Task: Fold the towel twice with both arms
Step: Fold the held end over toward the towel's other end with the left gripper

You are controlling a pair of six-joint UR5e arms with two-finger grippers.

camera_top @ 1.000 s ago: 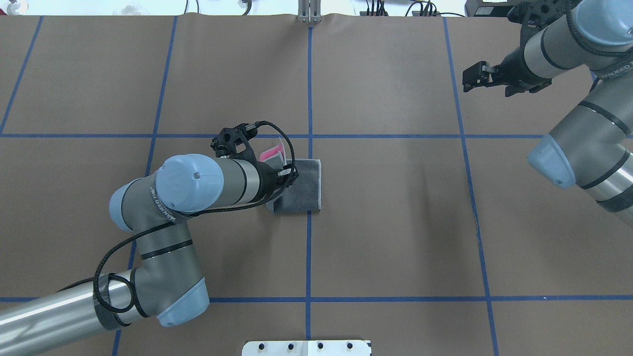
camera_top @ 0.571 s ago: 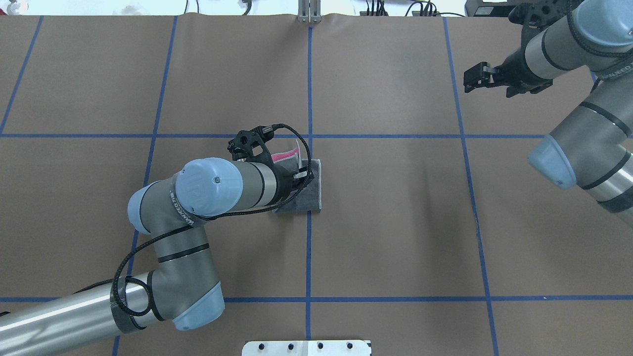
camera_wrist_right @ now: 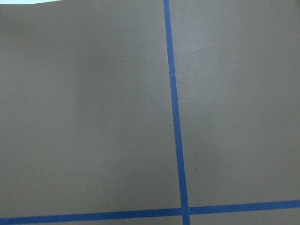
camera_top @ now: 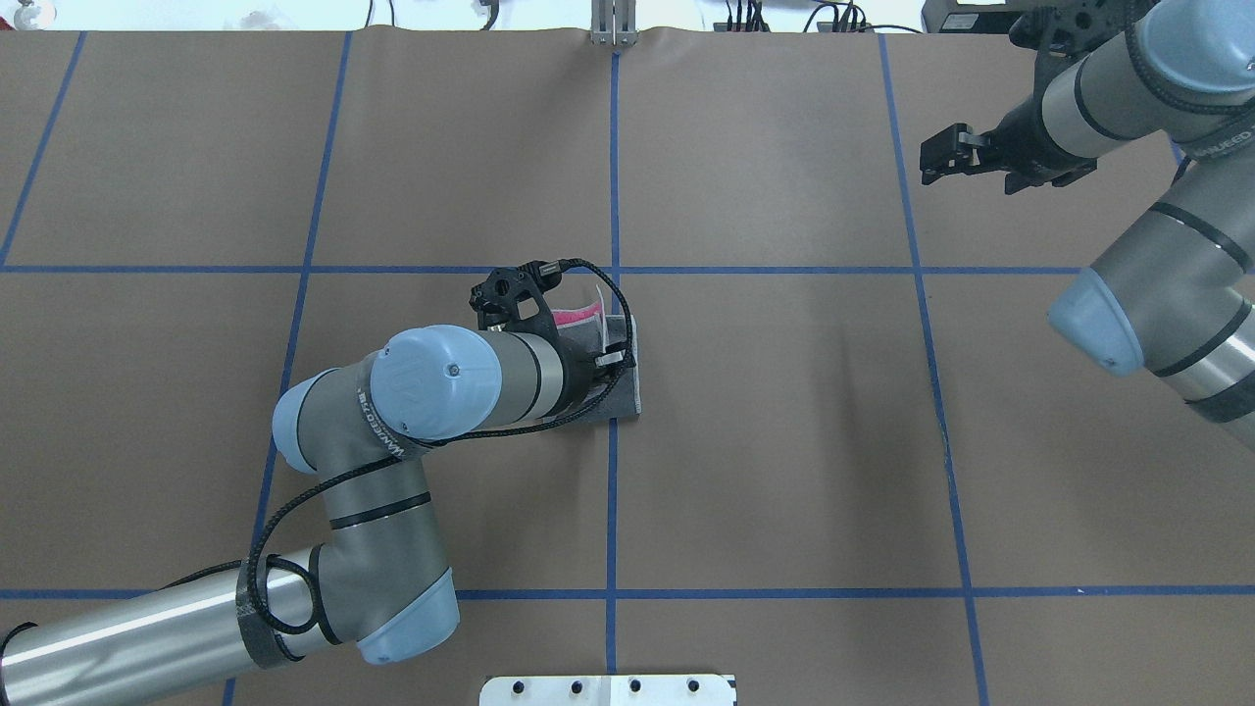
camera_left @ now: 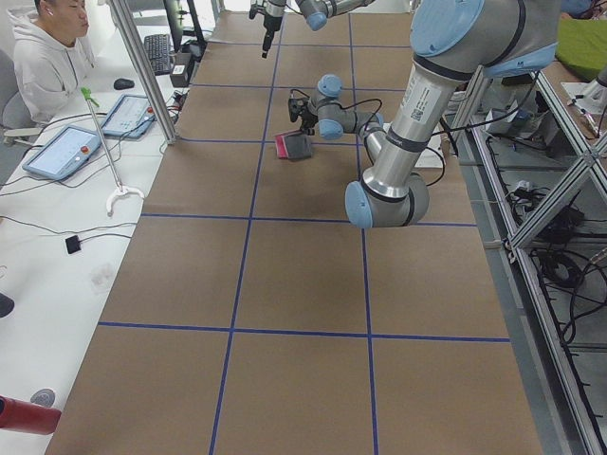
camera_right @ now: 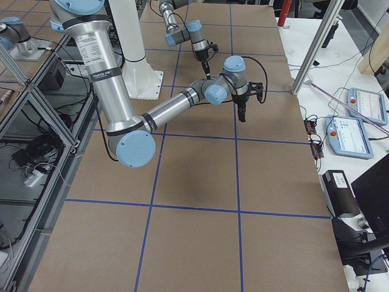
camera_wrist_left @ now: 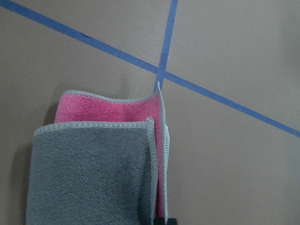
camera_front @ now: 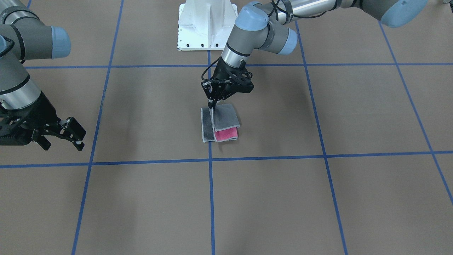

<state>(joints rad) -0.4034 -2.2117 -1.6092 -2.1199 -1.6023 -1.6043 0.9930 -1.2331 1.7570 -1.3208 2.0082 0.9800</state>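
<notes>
Left claw point(camera_front: 212, 103) pinched shut on the towel point(camera_front: 225, 122) edge, grey flap raised over the pink face. Towel near tabletop point(camera_front: 318, 198) centre, on a blue tape line point(camera_front: 210, 198). Right claw point(camera_top: 929, 163) at the towel's 2 o'clock in the overhead view, well apart, jaws parted, empty.

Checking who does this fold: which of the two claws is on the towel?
The left claw, shut on the raised edge of the towel. The right claw hangs open far off to the side, touching nothing.
</notes>
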